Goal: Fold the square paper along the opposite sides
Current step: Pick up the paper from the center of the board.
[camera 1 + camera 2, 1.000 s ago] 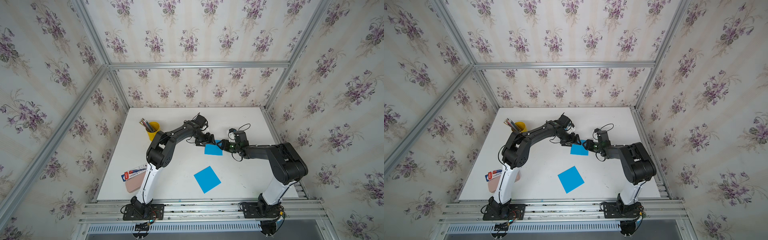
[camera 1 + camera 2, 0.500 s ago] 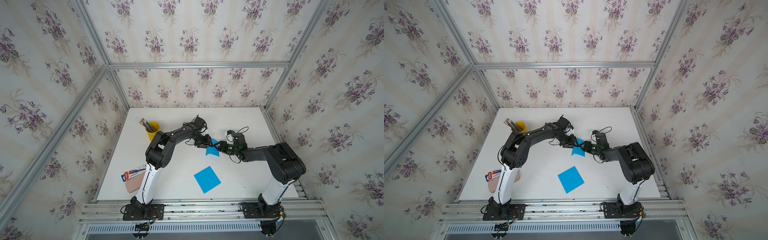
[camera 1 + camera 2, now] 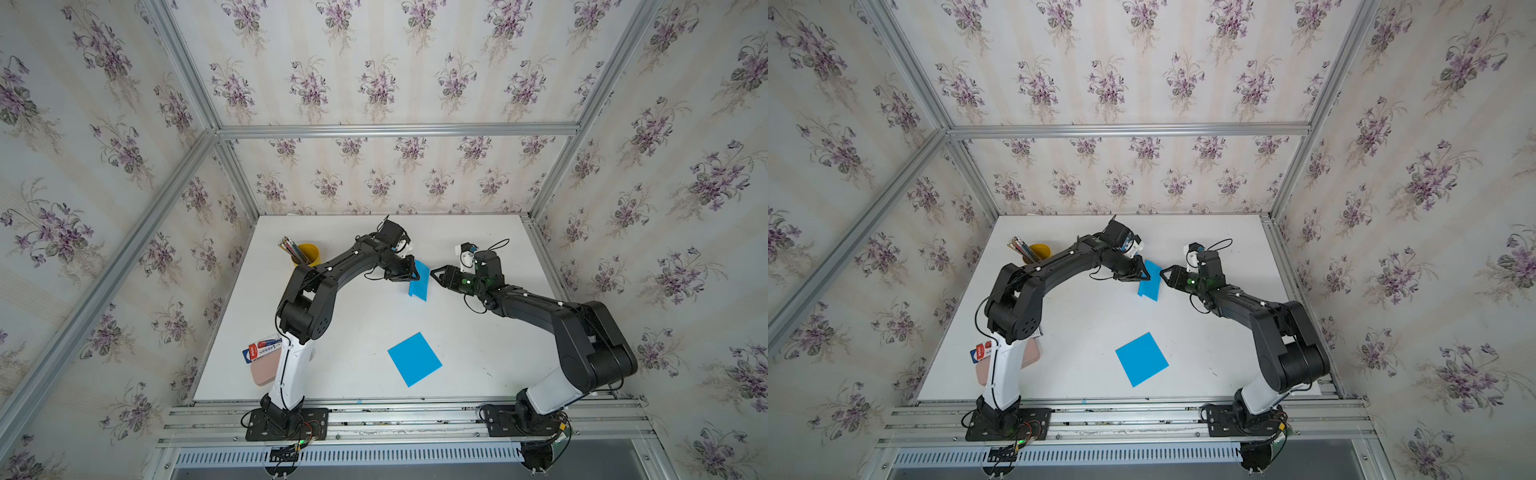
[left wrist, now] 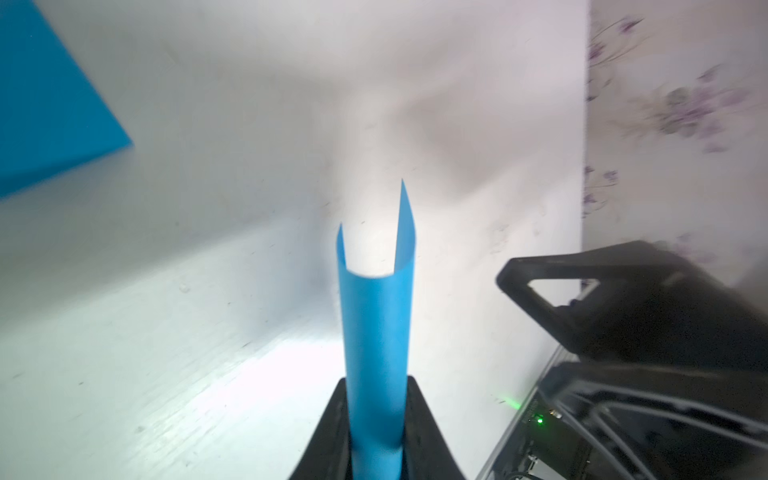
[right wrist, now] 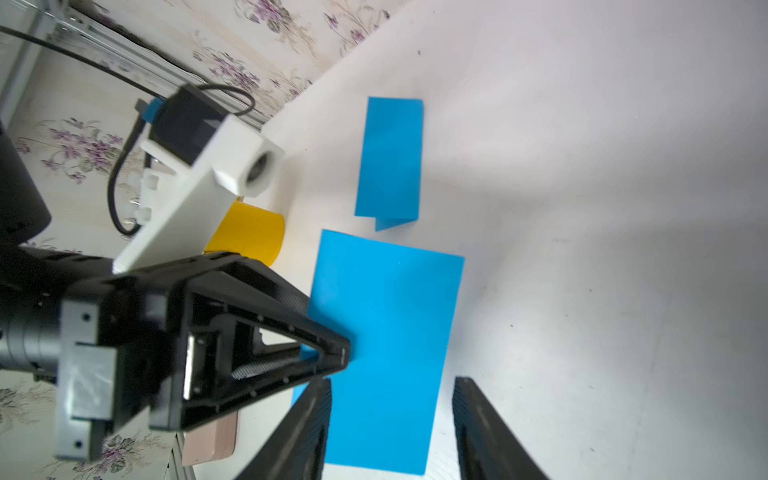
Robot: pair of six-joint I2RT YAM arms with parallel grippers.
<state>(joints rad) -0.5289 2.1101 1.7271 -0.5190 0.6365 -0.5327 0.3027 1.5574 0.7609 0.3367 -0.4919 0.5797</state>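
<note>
Held paper, look: plain bright blue sheet [image 3: 419, 282], no markings visible.
Held paper, shape: bent into an open U-shaped trough, not creased flat; in the left wrist view [image 4: 376, 332] its two free corners point away, one reaching further than the other.
Held paper, pose: stands steeply on edge in both top views [image 3: 1150, 284]; whether its lower edge touches the table [image 3: 353, 332] cannot be told.
Held paper, grip: one end pinched between the jaws of the left gripper [image 4: 376, 384].
Second paper, look: same blue [image 3: 414, 359], lying flat.
Second paper, state: looks unfolded; the top views show a plain square.
Second paper, place: the table's near half, well apart from the held paper.
</note>
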